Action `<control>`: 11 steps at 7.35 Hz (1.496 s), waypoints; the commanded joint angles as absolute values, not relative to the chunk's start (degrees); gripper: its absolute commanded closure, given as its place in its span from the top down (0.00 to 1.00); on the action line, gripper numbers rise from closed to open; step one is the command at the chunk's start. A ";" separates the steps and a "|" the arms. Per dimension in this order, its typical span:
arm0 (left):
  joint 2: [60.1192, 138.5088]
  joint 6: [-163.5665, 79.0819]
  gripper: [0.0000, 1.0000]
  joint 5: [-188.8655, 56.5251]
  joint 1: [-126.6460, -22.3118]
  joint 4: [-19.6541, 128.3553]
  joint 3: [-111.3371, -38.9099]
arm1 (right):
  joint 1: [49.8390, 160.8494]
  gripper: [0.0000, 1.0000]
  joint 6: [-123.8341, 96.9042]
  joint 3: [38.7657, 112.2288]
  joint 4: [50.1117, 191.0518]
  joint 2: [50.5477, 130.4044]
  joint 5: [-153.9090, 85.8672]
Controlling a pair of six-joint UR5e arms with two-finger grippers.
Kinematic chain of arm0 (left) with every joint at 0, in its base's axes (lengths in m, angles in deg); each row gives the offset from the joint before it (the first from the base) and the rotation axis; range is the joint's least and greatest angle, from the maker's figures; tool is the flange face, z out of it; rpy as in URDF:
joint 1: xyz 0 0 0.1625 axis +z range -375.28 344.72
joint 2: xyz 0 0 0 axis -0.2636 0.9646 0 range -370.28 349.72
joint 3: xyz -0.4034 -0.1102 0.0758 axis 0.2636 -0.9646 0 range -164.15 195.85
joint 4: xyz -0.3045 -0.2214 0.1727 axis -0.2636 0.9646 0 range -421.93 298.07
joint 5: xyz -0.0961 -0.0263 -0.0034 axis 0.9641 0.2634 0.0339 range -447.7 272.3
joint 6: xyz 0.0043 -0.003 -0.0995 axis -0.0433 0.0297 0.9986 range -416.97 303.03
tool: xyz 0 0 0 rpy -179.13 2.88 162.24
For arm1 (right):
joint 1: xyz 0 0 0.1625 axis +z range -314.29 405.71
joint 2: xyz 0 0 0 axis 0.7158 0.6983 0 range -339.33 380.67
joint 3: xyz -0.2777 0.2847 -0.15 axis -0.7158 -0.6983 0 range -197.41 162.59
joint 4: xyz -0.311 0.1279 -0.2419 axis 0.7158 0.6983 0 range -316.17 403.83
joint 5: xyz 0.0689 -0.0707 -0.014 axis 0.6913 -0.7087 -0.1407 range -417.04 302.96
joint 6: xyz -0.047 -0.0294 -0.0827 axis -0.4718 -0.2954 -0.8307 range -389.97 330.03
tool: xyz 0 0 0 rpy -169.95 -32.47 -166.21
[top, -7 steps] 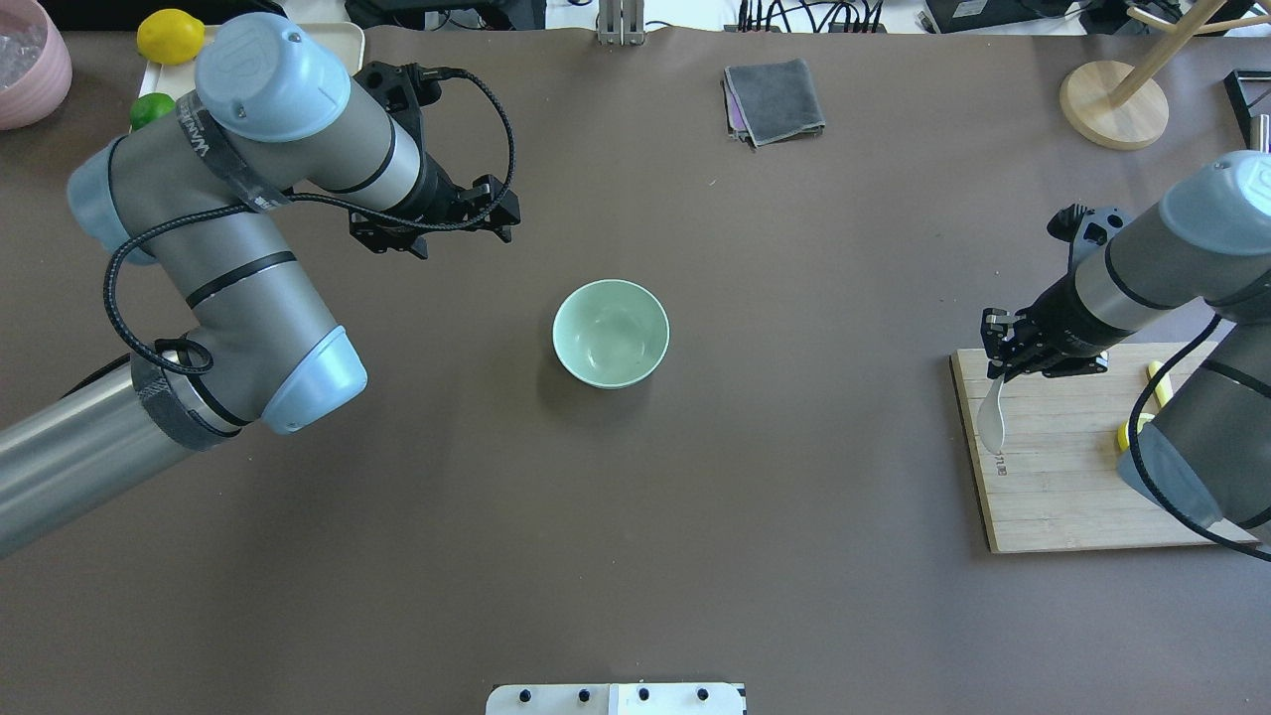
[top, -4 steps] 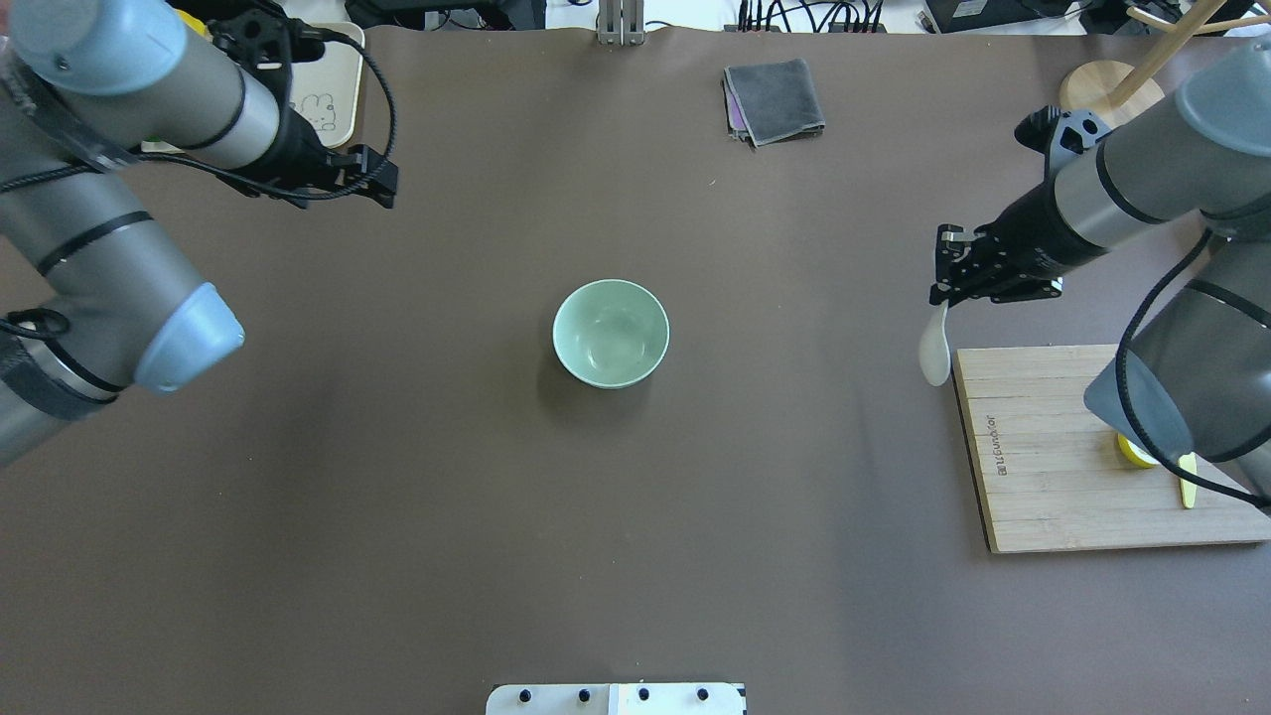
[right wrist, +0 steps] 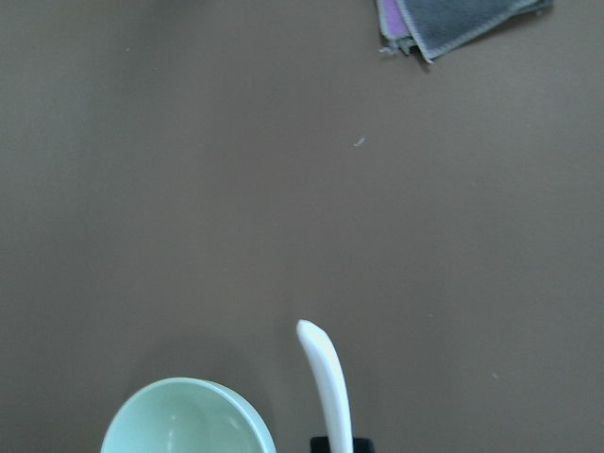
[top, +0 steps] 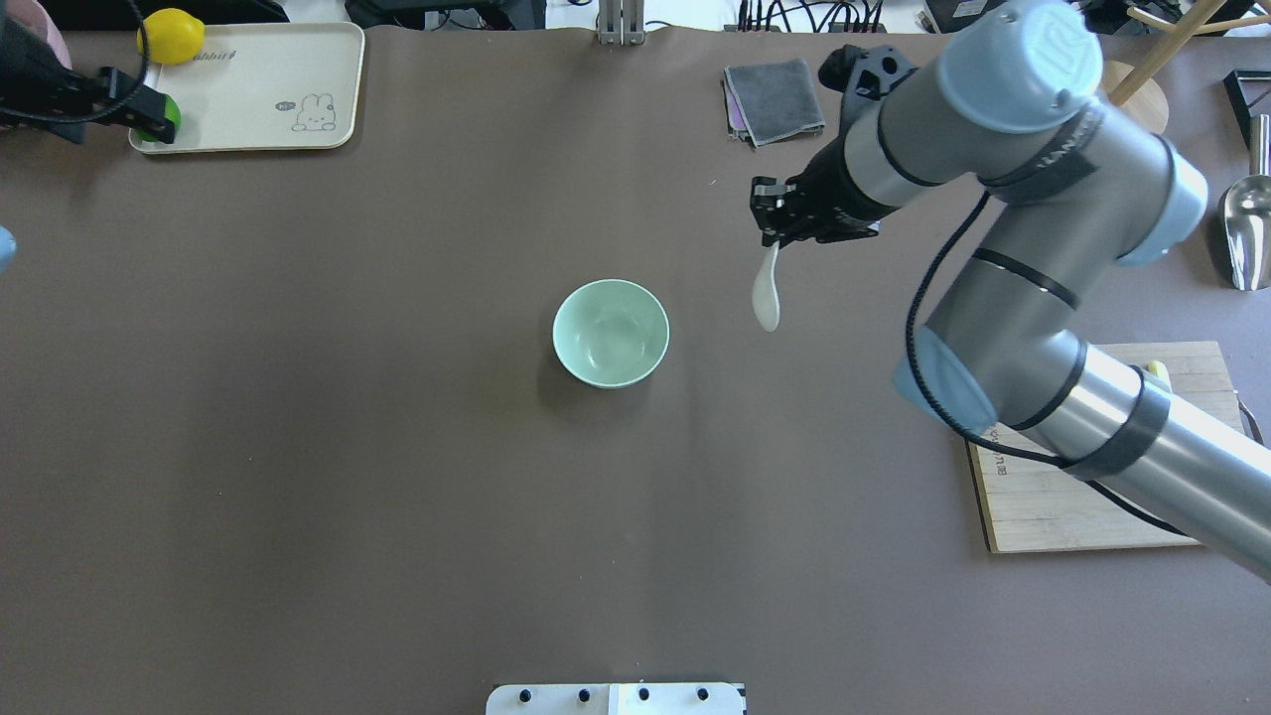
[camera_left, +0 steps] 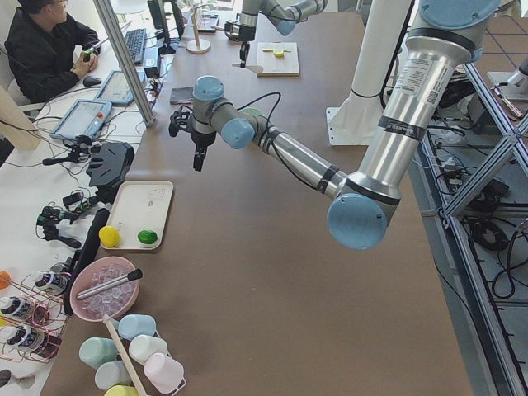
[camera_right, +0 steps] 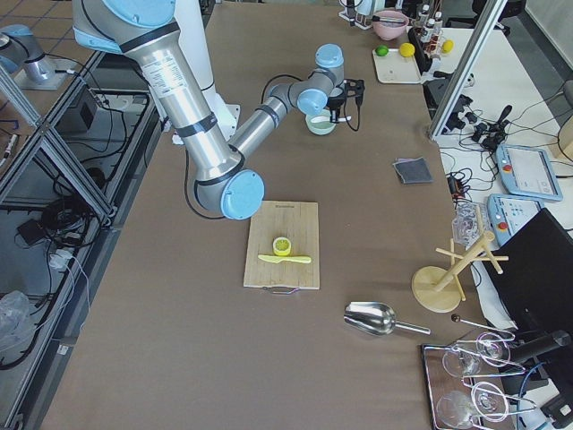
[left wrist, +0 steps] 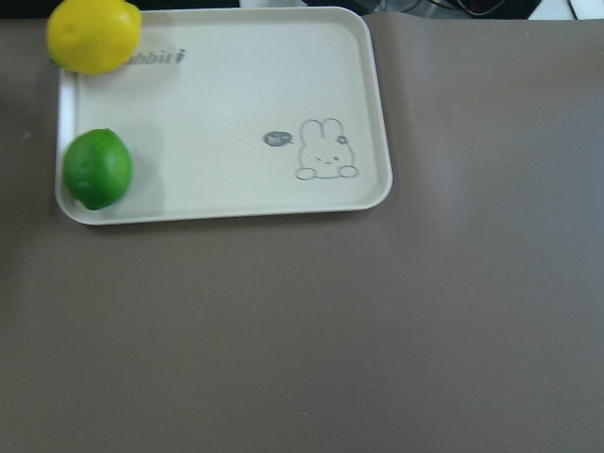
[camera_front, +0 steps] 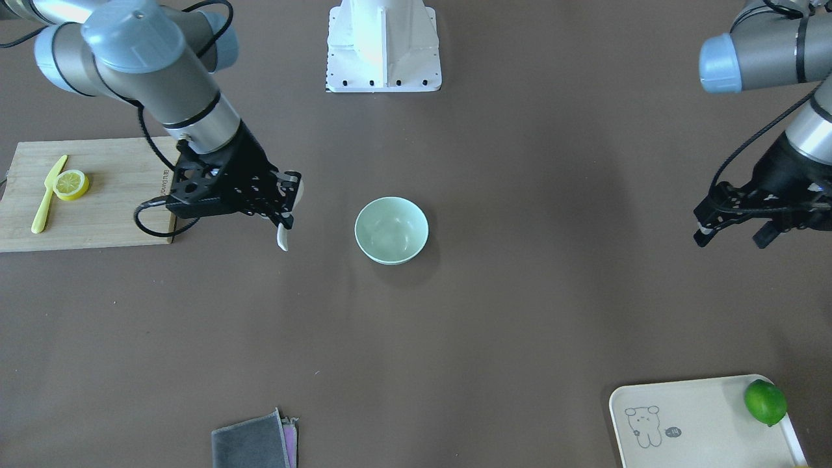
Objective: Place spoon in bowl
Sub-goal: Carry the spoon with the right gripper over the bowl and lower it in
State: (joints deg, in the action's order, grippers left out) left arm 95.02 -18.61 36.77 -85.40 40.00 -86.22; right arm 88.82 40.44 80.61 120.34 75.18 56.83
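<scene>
My right gripper (top: 776, 236) is shut on the handle of the white spoon (top: 766, 296), which is held roughly level above the table. It is to the right of the pale mint-green bowl (top: 611, 333), roughly a bowl's width from the rim. In the front-facing view the spoon (camera_front: 283, 238) is left of the bowl (camera_front: 391, 230). The right wrist view shows the spoon (right wrist: 327, 382) beside the bowl's rim (right wrist: 189, 415). The bowl is empty. My left gripper (camera_front: 731, 235) is open and empty, far from the bowl, by the tray.
A cream tray (top: 248, 109) at the far left holds a lemon (top: 170, 36) and a lime (left wrist: 96, 169). A grey cloth (top: 775, 99) lies at the back. A wooden cutting board (camera_front: 110, 195) carries a lemon slice (camera_front: 71, 184) and a yellow knife (camera_front: 47, 195). A metal scoop (top: 1246, 223) lies at the right edge.
My right gripper has carried the spoon up off the cutting board and leftward toward the bowl. My left arm has drawn back to the far left, beside the tray.
</scene>
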 commanded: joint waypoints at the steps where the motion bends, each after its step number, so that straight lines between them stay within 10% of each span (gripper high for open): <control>1: 92.29 -23.48 0.98 37.01 -90.41 40.29 -86.37 | 84.32 0.00 40.61 72.79 120.04 67.71 49.68; 8: 91.59 -23.75 0.98 36.93 -92.45 40.46 -82.24 | 77.00 0.00 41.05 61.61 114.94 63.30 41.13; 9: 90.89 -23.75 0.98 36.93 -92.45 40.46 -82.24 | 76.91 0.97 41.14 60.56 114.85 62.08 41.13; 11: 90.18 -23.75 0.98 36.93 -92.63 40.55 -82.41 | 77.61 1.00 40.88 60.55 115.55 59.53 42.09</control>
State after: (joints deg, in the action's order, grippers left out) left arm 90.63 -23.75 36.92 -92.56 40.49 -82.32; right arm 77.16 41.10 60.69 115.08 61.28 41.36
